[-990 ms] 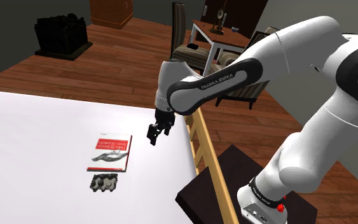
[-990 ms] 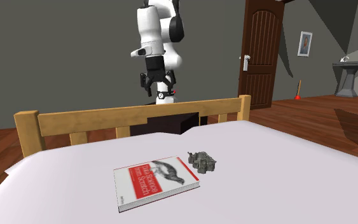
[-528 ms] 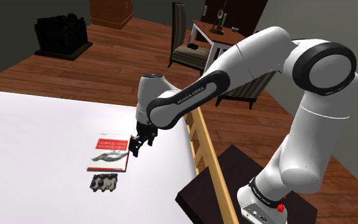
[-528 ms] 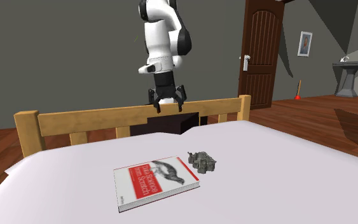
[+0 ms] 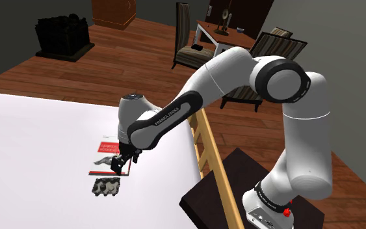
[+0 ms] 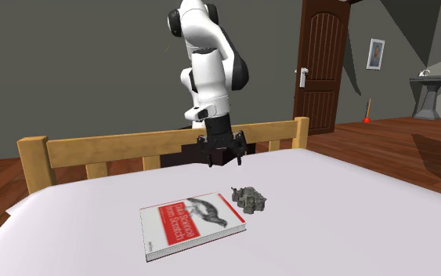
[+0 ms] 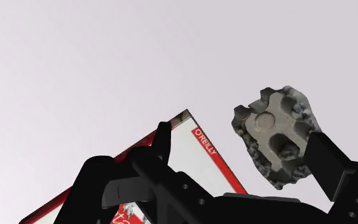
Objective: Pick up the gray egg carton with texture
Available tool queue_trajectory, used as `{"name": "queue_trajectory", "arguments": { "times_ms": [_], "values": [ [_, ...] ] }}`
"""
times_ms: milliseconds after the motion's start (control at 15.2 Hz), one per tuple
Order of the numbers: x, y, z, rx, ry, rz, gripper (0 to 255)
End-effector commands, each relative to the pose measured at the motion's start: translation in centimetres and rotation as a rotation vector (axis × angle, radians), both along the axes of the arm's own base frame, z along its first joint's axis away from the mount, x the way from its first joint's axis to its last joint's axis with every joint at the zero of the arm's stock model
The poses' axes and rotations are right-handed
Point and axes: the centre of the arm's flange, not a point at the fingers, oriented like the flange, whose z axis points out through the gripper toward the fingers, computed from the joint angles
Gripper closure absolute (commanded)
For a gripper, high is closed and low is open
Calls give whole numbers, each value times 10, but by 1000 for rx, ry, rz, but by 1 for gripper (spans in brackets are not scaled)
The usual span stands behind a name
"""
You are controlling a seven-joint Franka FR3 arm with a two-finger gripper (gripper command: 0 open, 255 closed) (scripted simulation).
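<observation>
Hovering lower left in the shoulder view, gripper [image 5: 120, 164], fingers apart, over book [image 5: 104, 147] edge, carton [image 5: 106, 187] just below, untouched

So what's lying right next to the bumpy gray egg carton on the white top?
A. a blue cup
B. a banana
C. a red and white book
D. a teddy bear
C: the red and white book lies flat just beside the gray egg carton, with a small gap between them.
</observation>
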Motion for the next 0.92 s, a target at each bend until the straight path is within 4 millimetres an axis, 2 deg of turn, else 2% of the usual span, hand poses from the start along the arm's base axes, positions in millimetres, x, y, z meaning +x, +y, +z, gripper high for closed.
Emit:
{"name": "queue_trajectory", "arguments": {
  "times_ms": [0,132,594,726,792,858],
  "values": [
    [5,18,-15,7,4,8,0],
    [10,31,-26,11,6,14,0],
    [10,31,-66,11,6,14,0],
    [10,31,-66,11,6,14,0],
    [11,30,-66,11,6,14,255],
    [11,30,-66,11,6,14,255]
  ]
}}
